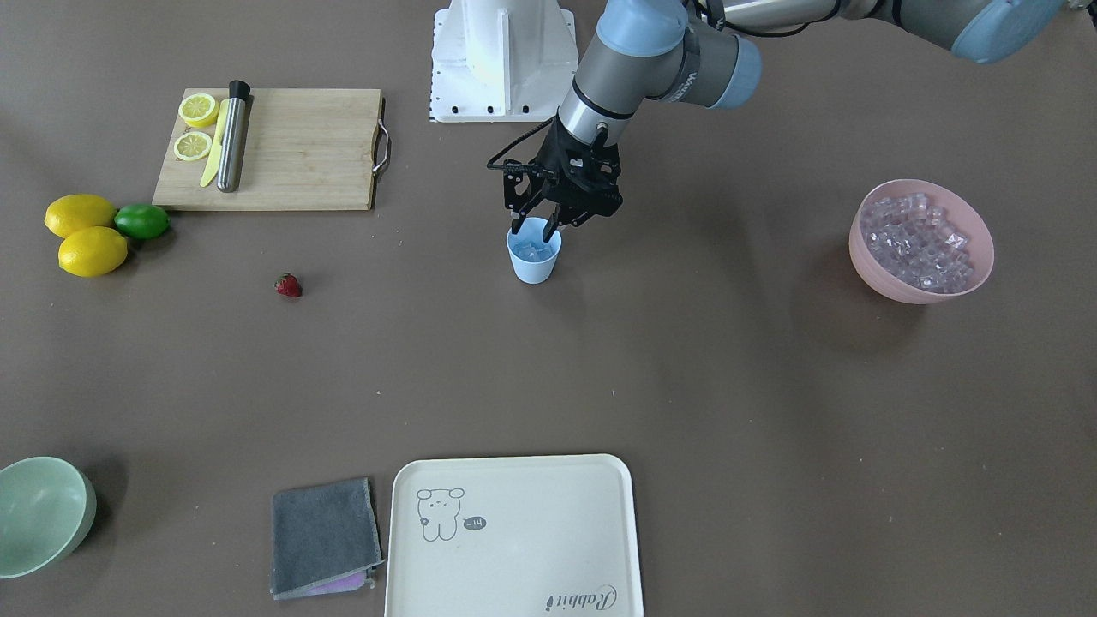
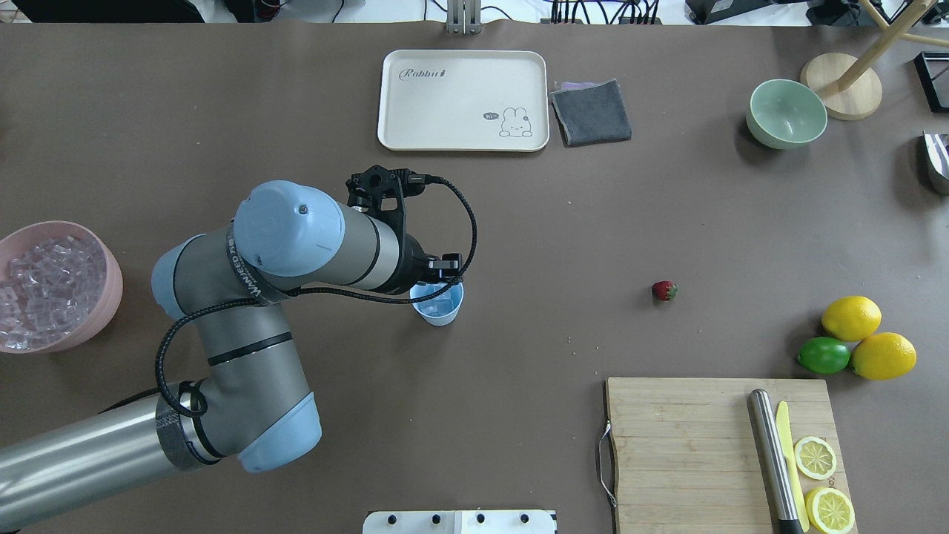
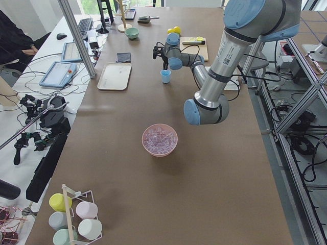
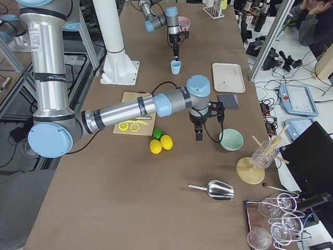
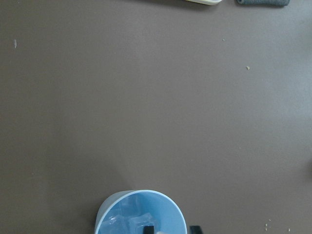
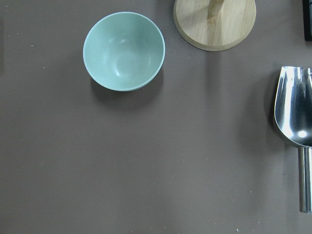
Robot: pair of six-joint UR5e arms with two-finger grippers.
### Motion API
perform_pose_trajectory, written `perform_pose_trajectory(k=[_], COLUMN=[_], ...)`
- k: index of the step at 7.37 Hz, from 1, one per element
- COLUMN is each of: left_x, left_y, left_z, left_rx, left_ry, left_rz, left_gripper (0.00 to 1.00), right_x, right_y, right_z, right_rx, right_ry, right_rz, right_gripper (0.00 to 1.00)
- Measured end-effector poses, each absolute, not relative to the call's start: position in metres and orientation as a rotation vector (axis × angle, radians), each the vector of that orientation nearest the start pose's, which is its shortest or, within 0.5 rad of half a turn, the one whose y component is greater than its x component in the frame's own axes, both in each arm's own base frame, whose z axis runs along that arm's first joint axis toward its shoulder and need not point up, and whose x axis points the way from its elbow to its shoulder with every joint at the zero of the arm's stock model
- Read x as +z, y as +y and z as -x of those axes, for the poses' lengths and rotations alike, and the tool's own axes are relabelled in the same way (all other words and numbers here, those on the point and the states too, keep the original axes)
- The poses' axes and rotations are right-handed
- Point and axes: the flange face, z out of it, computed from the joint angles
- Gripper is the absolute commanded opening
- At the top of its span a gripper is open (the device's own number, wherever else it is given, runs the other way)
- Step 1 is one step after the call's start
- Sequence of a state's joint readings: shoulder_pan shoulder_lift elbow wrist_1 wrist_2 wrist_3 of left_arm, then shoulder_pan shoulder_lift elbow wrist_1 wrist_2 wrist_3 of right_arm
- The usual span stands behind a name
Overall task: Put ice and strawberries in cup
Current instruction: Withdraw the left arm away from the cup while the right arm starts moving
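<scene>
A big brown table (image 1: 686, 368) holds everything. The left arm (image 2: 222, 356) reaches over the middle of it. The right arm (image 4: 125, 112) stretches out to the far side. The right gripper (image 4: 198, 137) hangs above the table near a pale green bowl (image 4: 231, 139). I cannot tell if its fingers are apart or together.

A wooden board (image 1: 300, 154) lies near the robot's right side with two lemon halves (image 1: 195, 127) on it. A cream tray (image 1: 531, 548) sits at the far edge, with a grey cloth (image 1: 324, 536) just beside it. A pink bowl (image 1: 900, 293) on the robot's left is full of ice (image 1: 919, 244). Two whole lemons (image 1: 86, 233) and a green lime (image 1: 141, 220) sit touching, next to the board.

The little blue cup (image 1: 533, 267) stands upright in the middle of the table. The left gripper (image 1: 533, 230) points down at a slant over it. Its tips are at the cup's rim, spread apart, and they hold nothing. A few ice cubes (image 5: 127, 223) lie inside the cup.

The small red strawberry (image 1: 288, 285) lies on the bare table, well apart from the cup, on the board's side.
</scene>
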State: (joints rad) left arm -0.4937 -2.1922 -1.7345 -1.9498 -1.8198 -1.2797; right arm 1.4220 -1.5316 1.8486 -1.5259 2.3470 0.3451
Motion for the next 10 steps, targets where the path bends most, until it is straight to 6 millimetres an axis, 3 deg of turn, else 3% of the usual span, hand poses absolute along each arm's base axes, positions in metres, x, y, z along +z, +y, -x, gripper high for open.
perform_pose_trajectory(k=[3, 4, 5, 6, 8, 9, 10], left_x=[0.176, 0.177, 0.179, 0.180, 0.198, 0.236, 0.281], left_y=[-0.423, -0.439, -0.460, -0.481, -0.522, -0.536, -0.545], left_z=[-0.507, -0.489, -0.458, -0.413, -0.277, -0.206, -0.141], left_rx=[-0.045, -0.036, -0.015, 0.011, 0.094, 0.157, 0.215], left_ry=[1.146, 1.122, 1.084, 1.028, 0.858, 0.771, 0.715], left_rz=[-0.255, -0.258, -0.261, -0.264, -0.293, -0.304, -0.305], left_gripper=[0.97, 0.97, 0.97, 0.97, 0.97, 0.97, 0.98], right_x=[0.495, 0.496, 0.497, 0.498, 0.498, 0.490, 0.474], right_y=[-0.513, -0.513, -0.512, -0.511, -0.511, -0.515, -0.521], right_z=[0.013, 0.012, 0.011, 0.009, 0.006, 0.011, 0.029], right_rx=[0.044, 0.045, 0.047, 0.051, 0.059, 0.080, 0.115], right_ry=[-0.828, -0.828, -0.827, -0.827, -0.828, -0.833, -0.848], right_rz=[-0.146, -0.146, -0.146, -0.145, -0.146, -0.143, -0.128], right_gripper=[1.00, 1.00, 1.00, 1.00, 1.00, 1.00, 1.00])
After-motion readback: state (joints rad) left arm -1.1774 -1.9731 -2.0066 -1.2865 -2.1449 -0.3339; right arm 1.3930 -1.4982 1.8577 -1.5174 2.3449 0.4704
